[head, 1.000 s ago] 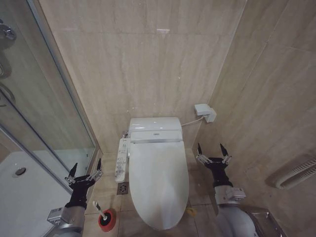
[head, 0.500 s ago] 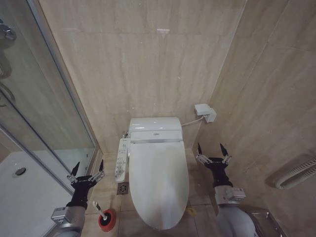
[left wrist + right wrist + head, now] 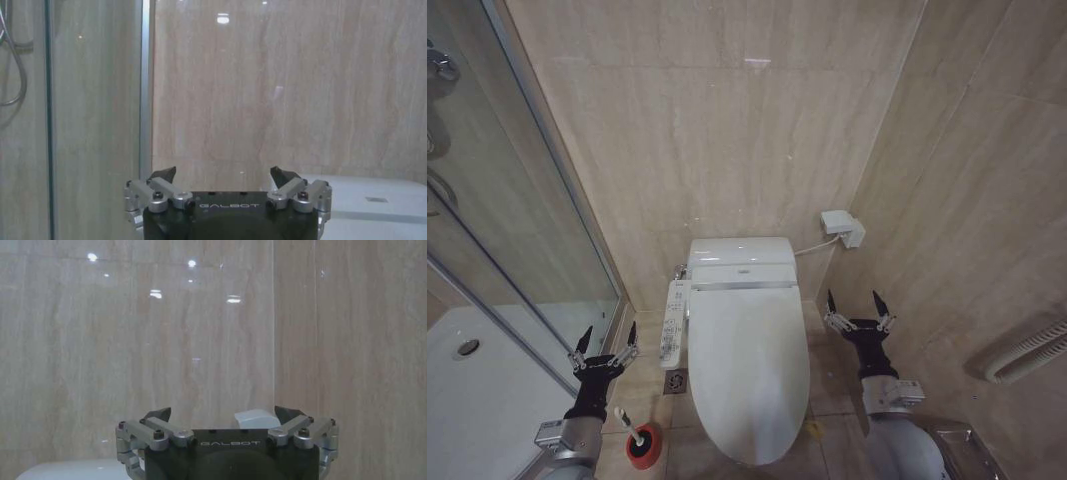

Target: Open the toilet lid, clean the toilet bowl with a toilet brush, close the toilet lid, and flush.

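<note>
Left pincer [image 3: 607, 340] nudged right; toilet brush [image 3: 630, 428] in red cup [image 3: 644, 446].

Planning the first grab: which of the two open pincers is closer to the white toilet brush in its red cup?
The left pincer: it hovers just above the white toilet brush beside the shower glass, while the right pincer sits to the right of the closed glossy white toilet lid.

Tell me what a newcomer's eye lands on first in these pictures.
First, the closed toilet lid, a glossy white oval in the middle against the beige tiled wall. Next, the two open grippers flanking it: the left gripper beside the glass shower door, the right gripper on the other side. The toilet brush stands in its red cup below the left gripper.
</note>
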You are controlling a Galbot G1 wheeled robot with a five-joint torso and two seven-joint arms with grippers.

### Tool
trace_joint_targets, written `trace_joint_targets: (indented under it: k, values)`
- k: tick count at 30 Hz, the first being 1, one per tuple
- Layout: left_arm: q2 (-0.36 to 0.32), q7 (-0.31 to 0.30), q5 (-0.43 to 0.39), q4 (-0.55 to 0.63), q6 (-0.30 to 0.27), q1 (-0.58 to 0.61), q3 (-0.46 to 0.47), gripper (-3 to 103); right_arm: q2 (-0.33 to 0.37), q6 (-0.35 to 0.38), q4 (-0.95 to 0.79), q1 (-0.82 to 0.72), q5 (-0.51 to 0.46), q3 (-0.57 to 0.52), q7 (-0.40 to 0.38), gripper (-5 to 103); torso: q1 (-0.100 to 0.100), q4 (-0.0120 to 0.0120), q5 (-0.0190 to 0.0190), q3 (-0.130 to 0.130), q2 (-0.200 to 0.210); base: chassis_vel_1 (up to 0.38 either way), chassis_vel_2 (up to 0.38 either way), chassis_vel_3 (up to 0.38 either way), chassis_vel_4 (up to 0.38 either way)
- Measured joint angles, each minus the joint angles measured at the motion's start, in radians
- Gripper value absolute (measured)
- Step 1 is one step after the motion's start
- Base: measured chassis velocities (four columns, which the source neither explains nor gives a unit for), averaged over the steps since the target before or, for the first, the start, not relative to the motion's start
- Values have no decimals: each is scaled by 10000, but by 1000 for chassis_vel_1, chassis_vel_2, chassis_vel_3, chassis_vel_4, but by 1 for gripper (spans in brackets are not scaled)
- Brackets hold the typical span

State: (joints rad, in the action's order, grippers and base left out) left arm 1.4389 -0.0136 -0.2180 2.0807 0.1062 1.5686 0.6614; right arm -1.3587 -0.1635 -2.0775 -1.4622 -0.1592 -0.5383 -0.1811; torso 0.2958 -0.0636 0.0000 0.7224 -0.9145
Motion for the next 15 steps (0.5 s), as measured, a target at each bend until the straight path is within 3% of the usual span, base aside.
trace_joint_targets:
  k: [15]
  values:
    - [-68,2,-128,-333,-45,-310,0,99,0,0,0,0,0,0,0,100,0,0,0,0,2,0,0,0,0]
